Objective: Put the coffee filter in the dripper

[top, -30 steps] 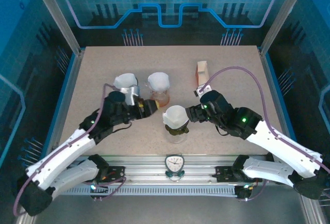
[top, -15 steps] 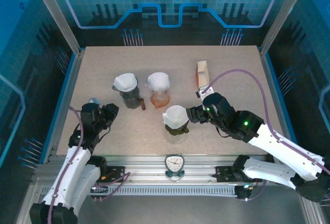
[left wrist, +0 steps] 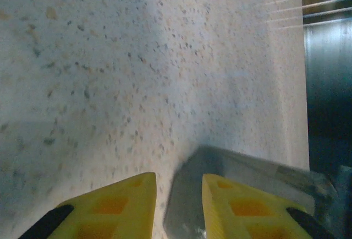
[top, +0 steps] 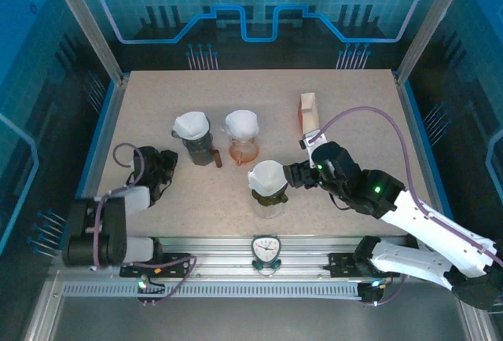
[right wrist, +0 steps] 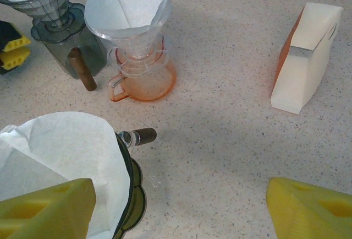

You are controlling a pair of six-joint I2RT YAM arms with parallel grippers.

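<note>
Coffee filter (right wrist: pixel 60 145): white paper cone, seated mouth-up in the dripper (top: pixel 269 199) nearest the arms. Its rim stands above the dripper's dark edge. The dripper is upright on the table (top: pixel 354 121), roughly central and near the front edge. In the right wrist view a short dark handle stub shows just beside the filter.

Right tool (right wrist: pixel 181 195): positioned just beside the dripper on its right side, jaws wide. One yellow finger (right wrist: pixel 47 208) overlaps the filter's near edge in the wrist view; whether it touches the paper cannot be told. The other finger hangs over bare table, well apart from the dripper. Nothing is clamped between the two.

Left tool (left wrist: pixel 179 181): jaws narrow, with a slim gap between the yellow fingers and nothing in it. It faces the see-through carafe under the grey dripper, just beyond its fingertips. From above, the left arm is folded at the left front of the table, its gripper close beside the grey dripper.

Other items: an orange-tinted dripper (top: pixel 243 141) and a grey dripper (top: pixel 194 141) stand side by side behind the near one, the grey to the left, each with a white filter inside. A cream filter carton (top: pixel 309 111) stands further back on the right, apart from everything else.
</note>
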